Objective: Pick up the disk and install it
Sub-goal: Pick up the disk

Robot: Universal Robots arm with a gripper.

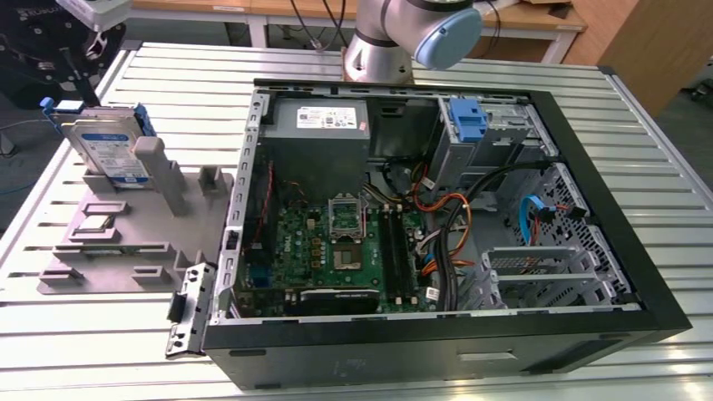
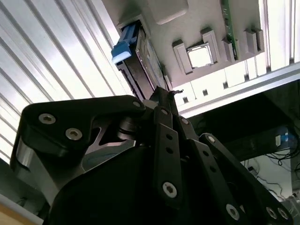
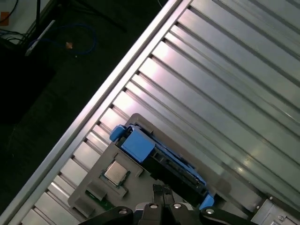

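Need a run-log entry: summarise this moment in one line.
disk: upright in grey stand | fingers: shut, empty, near disk | stage: not picked

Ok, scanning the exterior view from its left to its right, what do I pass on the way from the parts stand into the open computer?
disk, standing in the grey fixture → grey power supply → blue bracket → silver drive cage

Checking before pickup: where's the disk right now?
The disk stands on edge in the grey holder at the exterior view's left, beside the open computer case.
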